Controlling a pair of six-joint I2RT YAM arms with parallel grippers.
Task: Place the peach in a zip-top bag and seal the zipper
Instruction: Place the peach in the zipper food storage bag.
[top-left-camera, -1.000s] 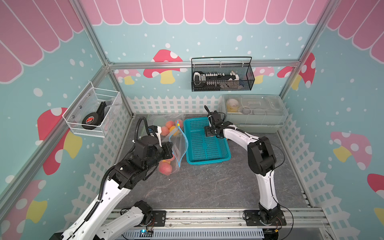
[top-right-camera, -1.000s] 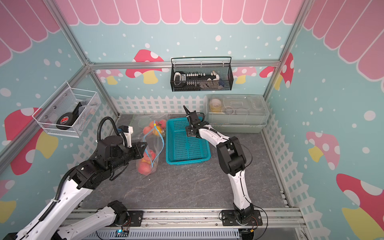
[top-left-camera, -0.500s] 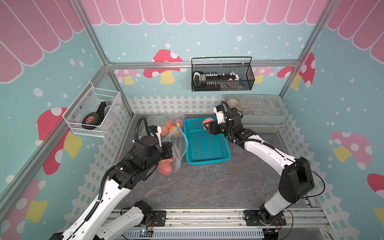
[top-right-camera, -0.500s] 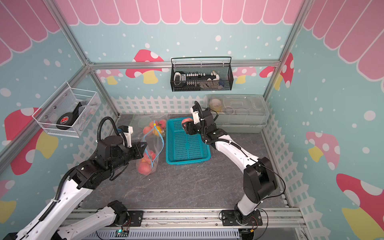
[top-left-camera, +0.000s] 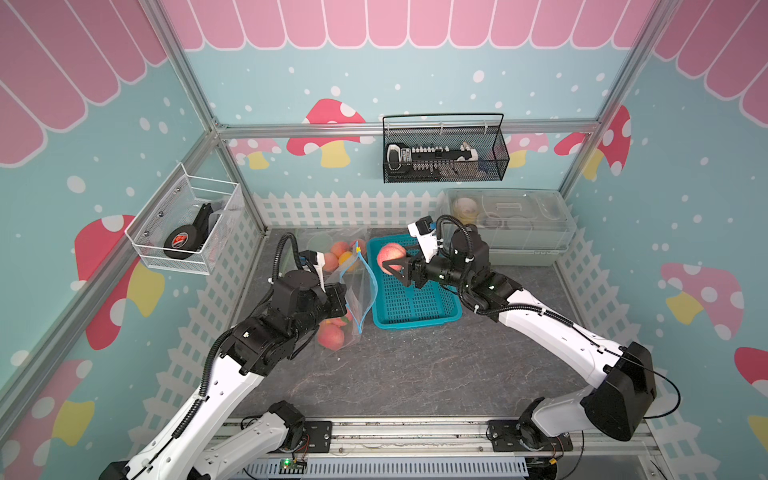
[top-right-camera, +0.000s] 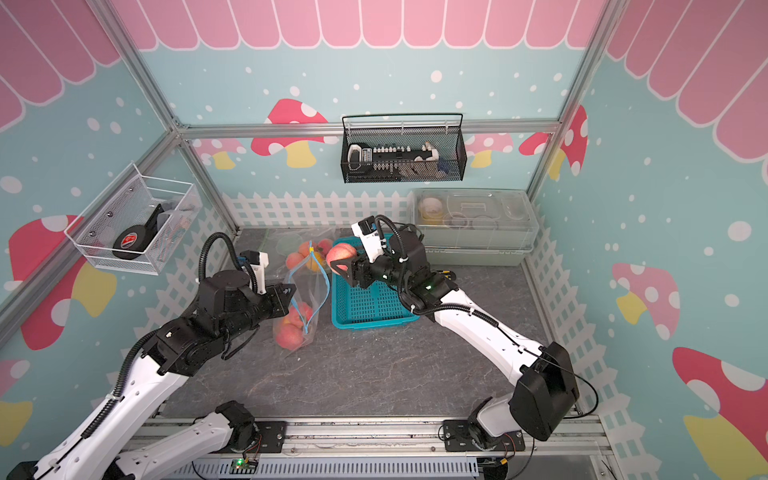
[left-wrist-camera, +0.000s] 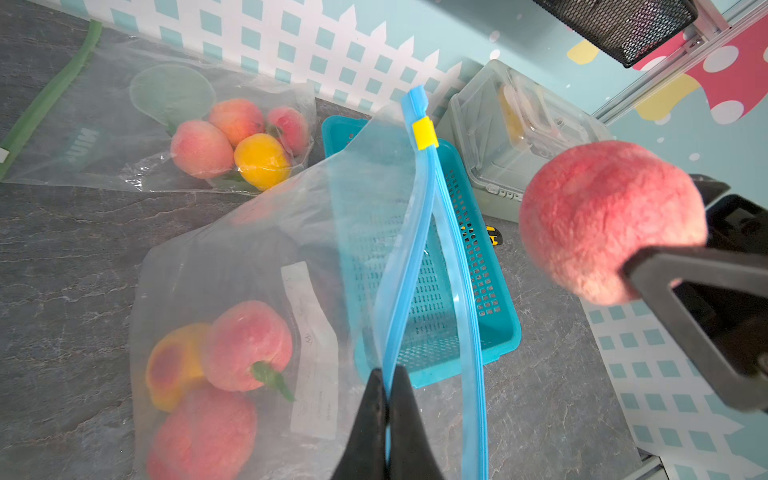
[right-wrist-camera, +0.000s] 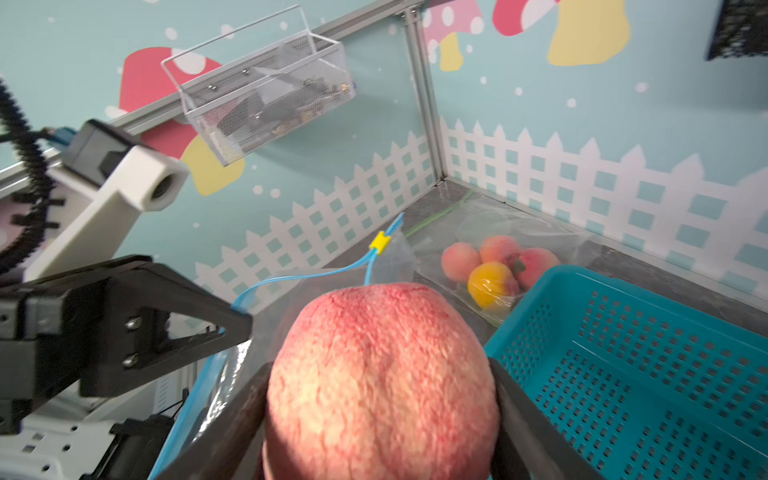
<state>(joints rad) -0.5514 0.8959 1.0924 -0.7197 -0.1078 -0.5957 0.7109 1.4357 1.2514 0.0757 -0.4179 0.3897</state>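
My right gripper (top-left-camera: 394, 266) is shut on a pink peach (top-left-camera: 390, 257) (top-right-camera: 340, 257) and holds it in the air over the basket's left rim, just right of the bag's mouth. The clear zip-top bag (top-left-camera: 360, 286) (left-wrist-camera: 249, 249) has a blue zipper and a yellow slider (left-wrist-camera: 424, 133) at its far end. Its mouth gapes toward the peach, and a few fruits lie inside. My left gripper (left-wrist-camera: 388, 374) is shut on the near blue zipper edge, lifting it. In the right wrist view the peach (right-wrist-camera: 380, 382) fills the space between the jaws.
A teal slotted basket (top-left-camera: 415, 321) stands right of the bag. A second bag (top-left-camera: 328, 245) with a green zipper and several fruits lies at the back. A clear lidded box (top-left-camera: 507, 224) is at the back right. White fence and wire wall baskets ring the table.
The right arm has carried the peach leftward from over the basket's back toward the bag's mouth. The left arm and the bag have stayed where they were.
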